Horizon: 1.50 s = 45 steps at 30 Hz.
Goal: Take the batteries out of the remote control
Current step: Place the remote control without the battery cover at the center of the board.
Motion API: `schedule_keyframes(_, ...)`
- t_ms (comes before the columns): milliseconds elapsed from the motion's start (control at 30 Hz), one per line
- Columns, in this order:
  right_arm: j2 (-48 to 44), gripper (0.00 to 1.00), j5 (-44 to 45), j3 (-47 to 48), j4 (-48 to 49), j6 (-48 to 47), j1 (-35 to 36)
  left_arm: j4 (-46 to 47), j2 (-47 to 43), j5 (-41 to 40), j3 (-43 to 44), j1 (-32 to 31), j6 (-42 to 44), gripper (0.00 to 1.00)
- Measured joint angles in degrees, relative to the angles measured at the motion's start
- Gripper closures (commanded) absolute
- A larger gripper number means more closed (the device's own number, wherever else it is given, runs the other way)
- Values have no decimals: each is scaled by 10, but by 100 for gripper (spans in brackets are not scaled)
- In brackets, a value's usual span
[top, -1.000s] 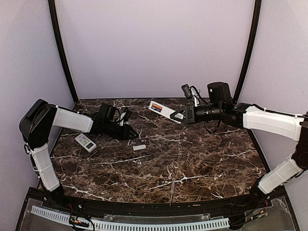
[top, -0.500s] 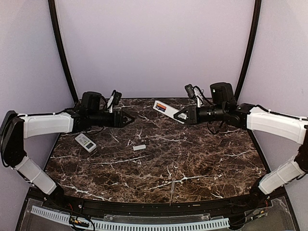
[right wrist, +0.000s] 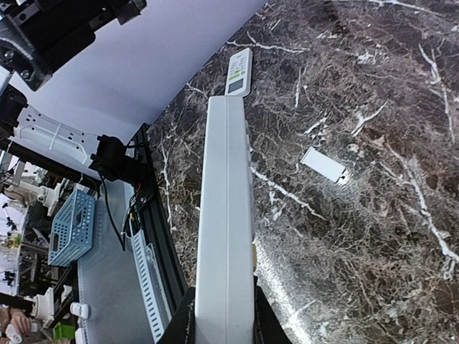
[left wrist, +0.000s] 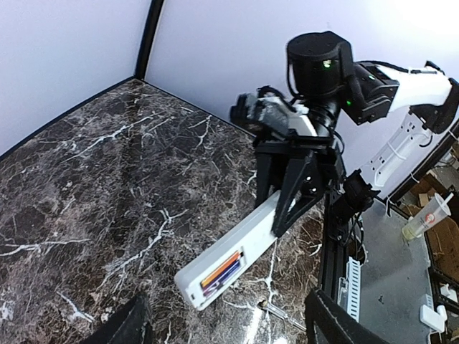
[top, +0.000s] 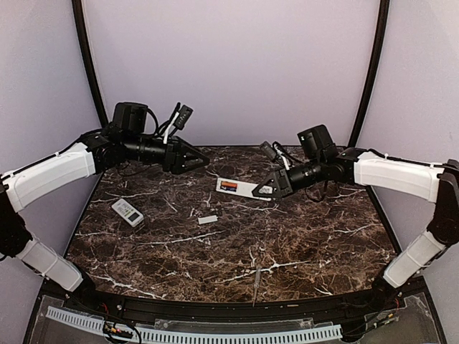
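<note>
Dark marble table (top: 308,244) with white veins, plain lavender walls (top: 237,72) all round, and black poles (top: 90,79) curving up the back corners. The right arm reaches in from its side with the forearm nearly level. The right gripper (top: 267,188) is clamped tight on one end of a long white remote (top: 240,188), holding it well above the table. The free end doesn't touch the marble. The batteries (left wrist: 221,271) sit in the open compartment near that free end, orange-red next to dark, lying side by side. The left arm is lifted high and stretched toward the remote. The left gripper (top: 201,162) hangs in the air short of the remote's free end, fingers spread wide with nothing between them. A smaller remote (top: 127,212) lies flat well to the left of the held one. A little white cover plate (top: 207,219) lies near the held remote's free end, toward the arm bases. A thin metal tool (top: 254,278) lies well apart from the remote, by the front edge.
</note>
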Motion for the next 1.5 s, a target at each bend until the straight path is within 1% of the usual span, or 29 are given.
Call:
schedule_keyframes(133,44,100,-36,17,-22,-8,3,-25,15,6,8,-13,28,28)
schedule_keyframes(300,99,100,-63,19,-54,-23,13,-26,25,14,-23,-12,23,28)
schedule_keyframes(433,149,100,-78,41,-79,-38,18,-26,34,21,-33,-12,15,28)
schedule_keyframes(733,236,100,-108,81,-89,-59,23,-21,61,23,-34,-13,-2,29)
schedule_keyframes(967,268,100,-119,93,-92,-67,25,-9,92,25,-34,-19,-26,29)
schedule_keyframes(1300,301,92,-127,94,-74,-57,25,-5,133,25,-33,-22,-50,30)
schedule_keyframes(1400,304,87,-123,93,-67,-54,25,-5,148,25,-33,-24,-60,30)
schedule_keyframes(1500,304,84,-120,85,-53,-49,24,-3,156,26,-33,-25,-72,30)
